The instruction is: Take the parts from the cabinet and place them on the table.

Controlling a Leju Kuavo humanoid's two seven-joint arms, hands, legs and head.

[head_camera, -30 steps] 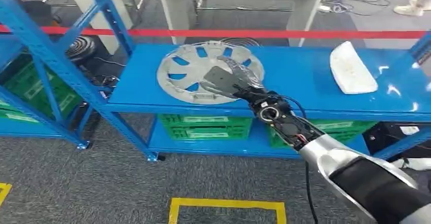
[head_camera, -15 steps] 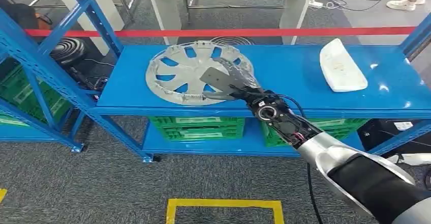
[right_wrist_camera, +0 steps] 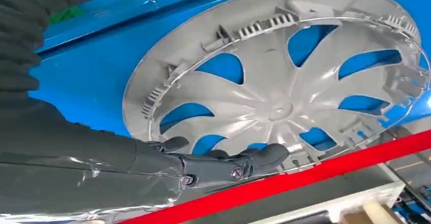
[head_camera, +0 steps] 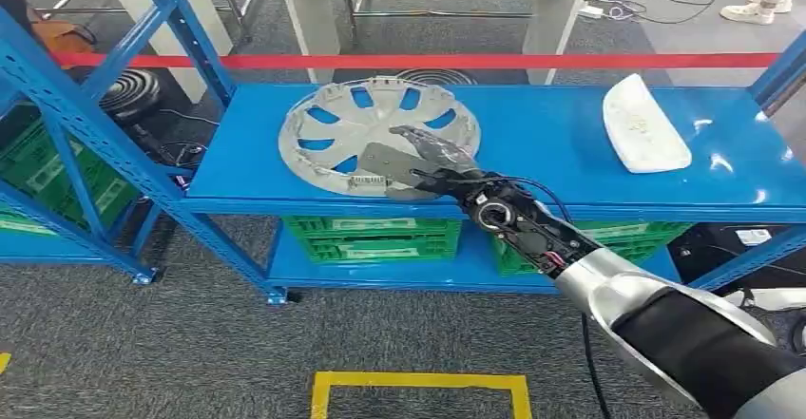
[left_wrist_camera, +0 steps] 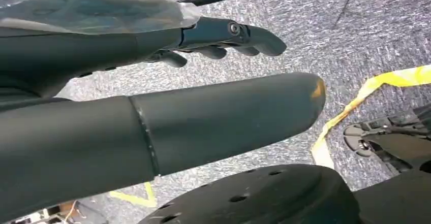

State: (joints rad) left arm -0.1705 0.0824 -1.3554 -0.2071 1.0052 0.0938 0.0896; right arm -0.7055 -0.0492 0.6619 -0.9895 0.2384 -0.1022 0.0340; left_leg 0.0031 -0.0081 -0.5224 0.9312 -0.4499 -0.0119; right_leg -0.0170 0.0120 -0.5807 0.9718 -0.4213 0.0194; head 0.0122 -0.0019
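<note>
We are looking down on a blue shelf (head_camera: 532,153), and on its left half lies a silver-grey wheel cover (head_camera: 380,134). The wheel cover is round, so it has no long axis to speak of; it lies nearly flat with its inner side turned up, and its near edge sits close to the front lip of the shelf. In the right wrist view we see curved spokes running out from a small hub, blue shelf showing through the openings between them, and a ring of ribbed clips standing up along the rim.

Our right hand (head_camera: 418,161) reaches in over the near part of the wheel cover, its dark fingers (right_wrist_camera: 254,159) lying over the spokes and rim and its thumb out over the near rim. We cannot tell whether the fingers actually grip the rim or only rest on it.

Further right on the same shelf, well apart from the wheel cover, lies a white part (head_camera: 646,134).

Our left hand (left_wrist_camera: 223,36) hangs over grey carpet, its fingers loosely curled and holding nothing.
</note>
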